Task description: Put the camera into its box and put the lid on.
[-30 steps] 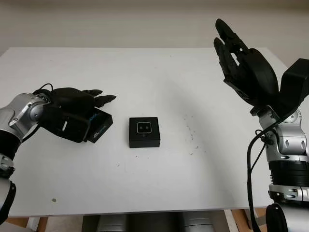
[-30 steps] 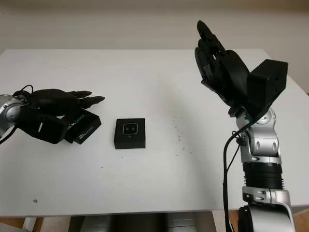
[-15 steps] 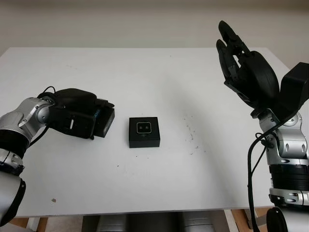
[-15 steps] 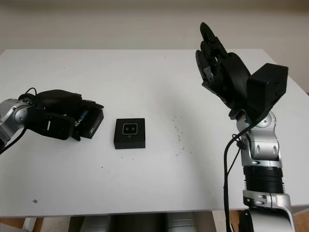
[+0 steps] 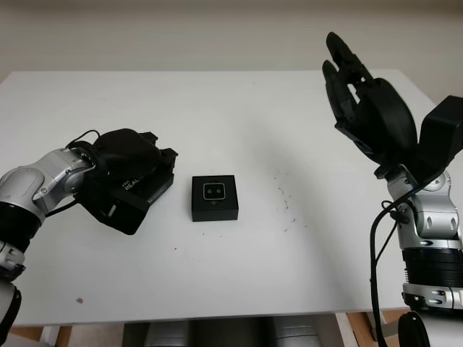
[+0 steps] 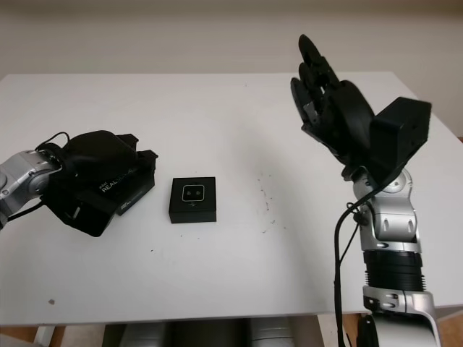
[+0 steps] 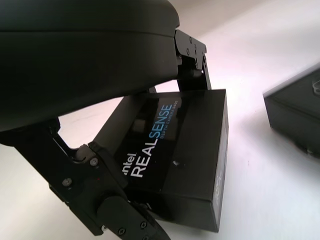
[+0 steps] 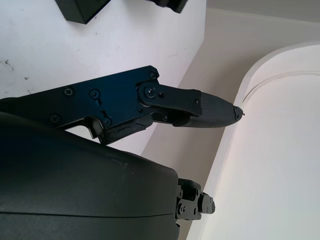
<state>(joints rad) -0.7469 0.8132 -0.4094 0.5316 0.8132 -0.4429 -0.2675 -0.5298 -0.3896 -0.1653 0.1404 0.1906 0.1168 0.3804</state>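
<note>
Left hand (image 5: 123, 163) gripping lid (image 7: 175, 145); right hand (image 5: 365, 101) open, raised.

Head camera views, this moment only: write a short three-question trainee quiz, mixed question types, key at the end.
1. True or false: the left hand is closed on the lid.
2. Where is the right hand? A) raised above the table's right side, open B) pressing on the box
3. What sits in the open box at the table's centre?

Key: 1 true. 2 A. 3 The camera.
</note>
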